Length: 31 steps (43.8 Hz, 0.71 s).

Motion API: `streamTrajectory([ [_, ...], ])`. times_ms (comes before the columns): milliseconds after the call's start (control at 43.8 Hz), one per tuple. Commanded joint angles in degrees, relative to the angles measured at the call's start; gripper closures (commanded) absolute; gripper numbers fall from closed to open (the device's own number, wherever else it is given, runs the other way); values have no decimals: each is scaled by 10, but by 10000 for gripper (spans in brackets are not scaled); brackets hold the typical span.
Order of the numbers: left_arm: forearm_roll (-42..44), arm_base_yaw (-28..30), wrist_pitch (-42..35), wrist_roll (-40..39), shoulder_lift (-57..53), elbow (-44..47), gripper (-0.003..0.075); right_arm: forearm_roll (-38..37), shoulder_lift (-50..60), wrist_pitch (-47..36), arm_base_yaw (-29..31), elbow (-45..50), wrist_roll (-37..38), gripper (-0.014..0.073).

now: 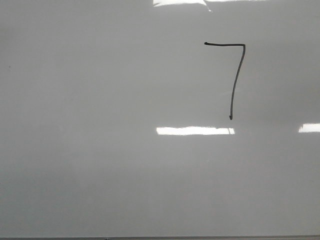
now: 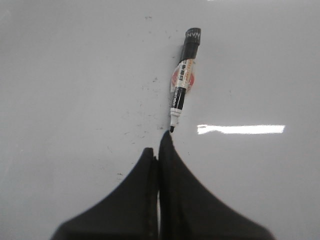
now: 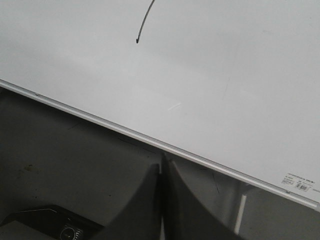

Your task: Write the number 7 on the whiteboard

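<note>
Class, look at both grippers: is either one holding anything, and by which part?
Nothing is held. The left gripper and right gripper are shut and empty; the uncapped black-and-white marker pen lies loose on the glossy pale whiteboard.

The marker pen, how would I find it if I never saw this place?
Start with the big pale whiteboard. In the left wrist view, the marker lies flat on it, uncapped tip toward the shut left tool. It is a slim black-and-white stick with a round red thing behind it, unlike the bright white light reflections nearby.
</note>
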State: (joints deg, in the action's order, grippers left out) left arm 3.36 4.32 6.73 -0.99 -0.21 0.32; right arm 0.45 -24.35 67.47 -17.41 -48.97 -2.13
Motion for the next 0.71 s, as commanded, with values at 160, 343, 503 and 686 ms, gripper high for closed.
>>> streamTrajectory([
  [160,19,-17,-90,-12,-10,2,741,-5,-6,-32,4,-11,0,662],
  [343,16,-28,-91,-12,-10,2,741,-5,-6,-32,4,-11,0,662],
  [503,9,-28,-92,-12,-10,2,741,-5,-6,-32,4,-11,0,662],
  [686,9,-28,-92,-12,-10,2,741,-5,-6,-32,4,-11,0,662],
])
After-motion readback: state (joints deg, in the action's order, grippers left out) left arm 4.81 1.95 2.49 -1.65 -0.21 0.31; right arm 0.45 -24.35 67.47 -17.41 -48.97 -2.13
